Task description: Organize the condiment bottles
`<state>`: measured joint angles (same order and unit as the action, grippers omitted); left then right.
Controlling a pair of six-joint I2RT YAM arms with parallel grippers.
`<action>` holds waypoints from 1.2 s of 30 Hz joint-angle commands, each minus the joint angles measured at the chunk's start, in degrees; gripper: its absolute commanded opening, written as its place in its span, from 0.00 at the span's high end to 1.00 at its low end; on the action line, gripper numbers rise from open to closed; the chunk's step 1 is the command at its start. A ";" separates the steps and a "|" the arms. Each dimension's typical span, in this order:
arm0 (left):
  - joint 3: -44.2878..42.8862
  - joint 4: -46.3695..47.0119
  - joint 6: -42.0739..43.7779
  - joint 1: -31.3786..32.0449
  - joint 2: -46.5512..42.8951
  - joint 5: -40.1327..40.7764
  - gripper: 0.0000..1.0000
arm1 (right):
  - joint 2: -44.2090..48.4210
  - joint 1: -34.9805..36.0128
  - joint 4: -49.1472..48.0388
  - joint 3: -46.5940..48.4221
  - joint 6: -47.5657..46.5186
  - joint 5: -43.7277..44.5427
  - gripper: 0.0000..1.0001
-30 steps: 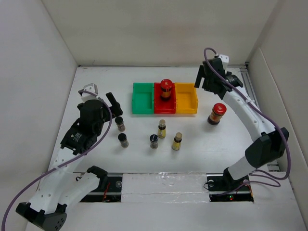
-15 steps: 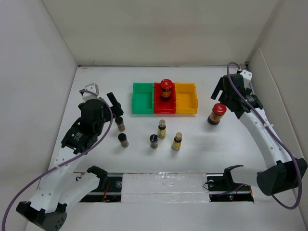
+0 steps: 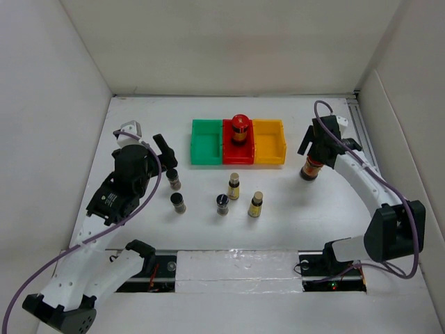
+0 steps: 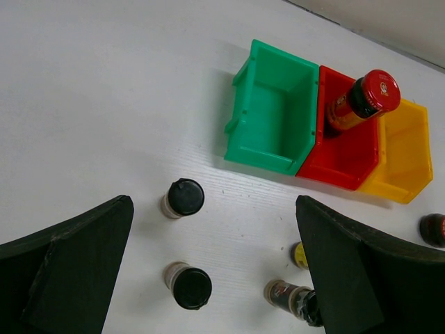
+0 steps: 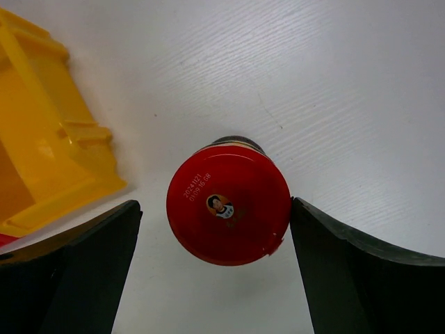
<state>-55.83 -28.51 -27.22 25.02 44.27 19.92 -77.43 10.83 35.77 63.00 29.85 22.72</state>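
Reaching down, right tool [image 5: 214,209] spread around red-capped jar [image 3: 309,170], left tool [image 4: 214,205] spread, empty.

The dark glass jar with a red round cap [image 5: 228,205], standing on the desk [image 5: 348,69] just beside the yellow plastic bin [image 5: 42,139], bears two lines of small white print on its cap. The upper line reads roughly "20241121"; the lower reads roughly "0109 16 G8". A tiny round portrait emblem sits beside them. Every other label is too small to read.
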 commanded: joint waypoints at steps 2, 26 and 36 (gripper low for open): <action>0.46 1.44 0.77 -0.23 0.29 -0.41 0.01 | -3.94 -0.90 -5.10 0.28 1.09 -0.66 0.08; 0.55 1.79 1.12 -0.23 1.26 -1.03 0.01 | -3.61 9.55 2.10 11.33 0.92 3.46 1.00; 0.46 1.18 0.59 -0.23 0.82 0.55 0.01 | -9.40 23.88 5.81 29.08 -0.13 3.57 1.00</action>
<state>-55.83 -28.51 -26.83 25.02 45.93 19.09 -85.58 32.56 43.81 85.30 30.22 24.82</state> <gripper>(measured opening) 0.989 0.741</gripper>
